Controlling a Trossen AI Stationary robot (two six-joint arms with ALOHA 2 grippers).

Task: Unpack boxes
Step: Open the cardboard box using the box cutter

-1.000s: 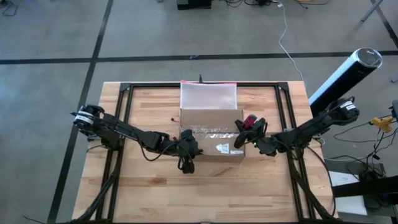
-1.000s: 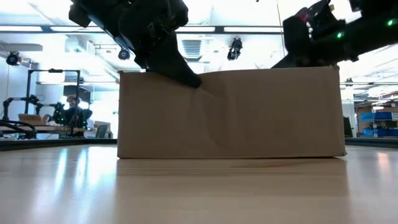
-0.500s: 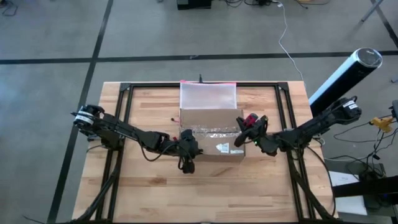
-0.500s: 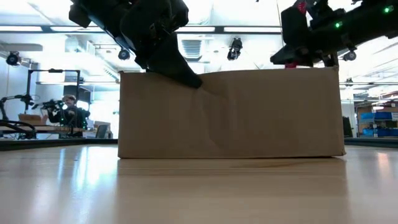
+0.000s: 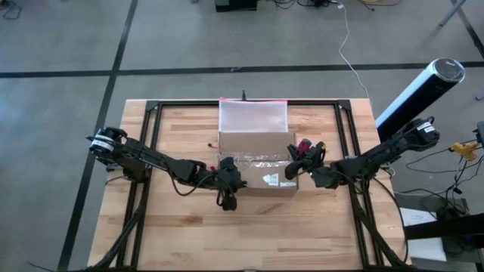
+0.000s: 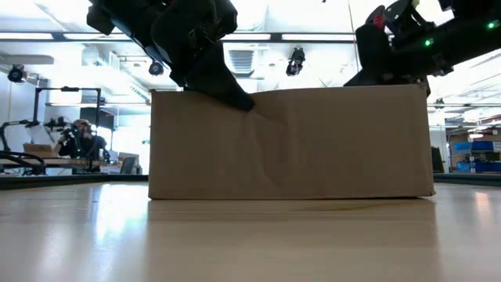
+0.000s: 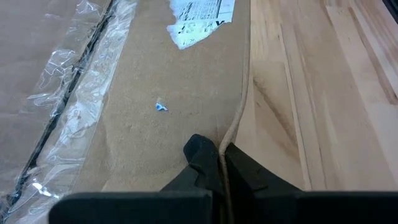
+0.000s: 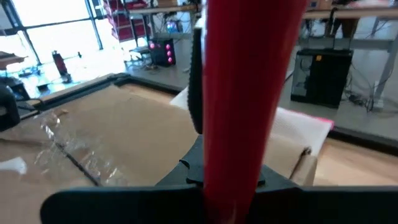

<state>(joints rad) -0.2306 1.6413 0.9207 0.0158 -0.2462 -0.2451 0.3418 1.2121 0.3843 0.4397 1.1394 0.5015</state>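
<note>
The brown cardboard box (image 5: 257,168) stands on its bottom mid-table, with clear tape (image 7: 74,81) along its top seam and a white label (image 7: 199,15). My left gripper (image 5: 227,180) is at the box's near left corner, shut on its top edge. My right gripper (image 5: 301,155) hovers over the box's right end, shut on a red tool (image 8: 249,93). Whether the tool touches the box cannot be told. The near wall (image 6: 290,141) fills the middle of the low view. My left gripper pinches the box's near top edge (image 7: 231,134) close to the left corner, one finger on the top face and the other (image 7: 242,165) outside the near wall. It comes slanting down from the table's left. The wall shows a crease below the fingers (image 6: 258,110). My right gripper holds the red tool (image 5: 304,144) between its two fingers, and the tool reaches forward past the fingertips. The arm comes from the table's right, slanting down toward the box's right end. The gripper itself hides which part of the tool it has.
A translucent pink-edged pouch (image 5: 253,115) lies flat against the box's far side. A black frame (image 5: 344,136) runs round the tabletop. A dark cylinder (image 5: 420,91) stands off the table's far right corner. Bare wood (image 5: 249,234) lies near the front edge.
My right gripper has tipped a little over the box's right end and come back, keeping the red tool. The box and my left gripper have stayed put.
</note>
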